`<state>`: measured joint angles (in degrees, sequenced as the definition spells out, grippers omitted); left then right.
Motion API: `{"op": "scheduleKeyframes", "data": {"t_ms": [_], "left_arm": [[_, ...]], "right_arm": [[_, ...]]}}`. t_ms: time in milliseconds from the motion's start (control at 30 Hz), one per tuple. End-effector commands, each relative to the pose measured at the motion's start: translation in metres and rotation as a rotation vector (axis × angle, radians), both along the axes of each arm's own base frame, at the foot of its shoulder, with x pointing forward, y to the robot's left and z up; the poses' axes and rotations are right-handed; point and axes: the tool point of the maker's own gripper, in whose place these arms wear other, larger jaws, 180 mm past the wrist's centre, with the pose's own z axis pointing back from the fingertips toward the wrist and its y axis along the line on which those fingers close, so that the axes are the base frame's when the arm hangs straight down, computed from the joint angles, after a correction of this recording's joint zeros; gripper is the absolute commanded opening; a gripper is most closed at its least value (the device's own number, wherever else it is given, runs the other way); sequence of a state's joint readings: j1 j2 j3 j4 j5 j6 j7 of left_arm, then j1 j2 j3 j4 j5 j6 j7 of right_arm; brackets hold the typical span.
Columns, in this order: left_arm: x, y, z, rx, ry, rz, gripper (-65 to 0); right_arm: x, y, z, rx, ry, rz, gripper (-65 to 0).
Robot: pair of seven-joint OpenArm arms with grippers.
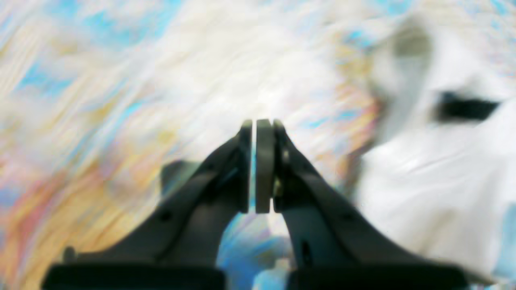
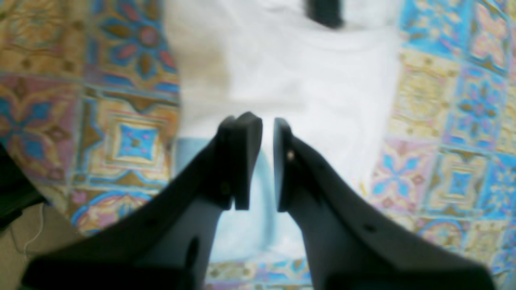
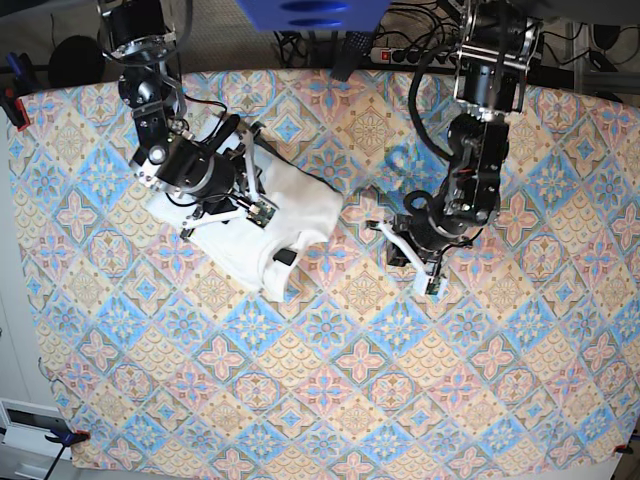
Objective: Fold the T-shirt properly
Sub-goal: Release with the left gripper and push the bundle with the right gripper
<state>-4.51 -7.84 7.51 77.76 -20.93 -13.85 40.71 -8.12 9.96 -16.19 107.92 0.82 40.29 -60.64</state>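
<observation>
From where I stood, the near stretch of the tabletop (image 3: 330, 400) showed only its patterned cloth of blue, orange and pink tiles. Farther in, the left arm reached down toward the middle of the cloth, its pincer (image 3: 430, 272) hanging over bare pattern, well apart from the shirt (image 3: 290, 215). In the left wrist view that pincer (image 1: 260, 167) had its pads pressed nearly together, only a hairline gap between them, and nothing caught there. That picture was badly smeared, so I could make out little beyond white fabric off to the right with a small black tag (image 1: 465, 108) on it.

Farther left, the shirt lay white and spread fairly flat on the cloth, plain side up, with a dark patch near its lower edge. The right arm leaned over it, its pincer (image 3: 240, 200) over the shirt's left part. From the right wrist view, that pincer (image 2: 262, 161) stood slightly parted, a narrow slot between its two pads, empty, with the white shirt (image 2: 290, 80) spread just beneath and a pale blue patch showing through the gap. Whether the pads touched the fabric, I couldn't tell.
</observation>
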Motion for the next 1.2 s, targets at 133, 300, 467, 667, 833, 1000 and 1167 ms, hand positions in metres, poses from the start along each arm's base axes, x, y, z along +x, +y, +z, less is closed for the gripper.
{"op": "scheduleKeyframes", "data": {"t_ms": [133, 300, 467, 667, 833, 1000, 1167], "left_arm": [[-0.025, 0.027, 0.018, 0.002, -0.064, 0.042, -64.2], [-0.052, 0.038, 0.022, 0.01, -0.068, 0.064, -64.2], [-0.066, 0.047, 0.021, 0.017, -0.058, 0.088, -64.2], [-0.073, 0.047, 0.018, 0.017, -0.044, 0.087, -64.2], [-0.076, 0.047, 0.016, 0.017, -0.036, 0.087, -64.2], [-0.079, 0.046, 0.014, 0.018, -0.03, 0.087, -64.2], [-0.084, 0.048, 0.012, 0.021, -0.022, 0.09, -64.2]], "right_arm": [[0.021, 0.046, -0.002, 0.079, 0.01, 0.046, -56.4], [0.029, 0.044, -0.023, 0.047, 0.071, 0.047, -59.0], [0.026, 0.058, -0.045, 0.026, 0.132, 0.113, -61.5], [0.001, 0.062, -0.087, 0.048, 0.256, 0.125, -61.5], [0.007, 0.061, -0.103, 0.092, 0.283, 0.104, -61.5], [0.031, 0.053, -0.106, 0.116, 0.274, 0.07, -61.6], [0.059, 0.031, -0.105, 0.151, 0.265, -0.031, -61.6]]}}
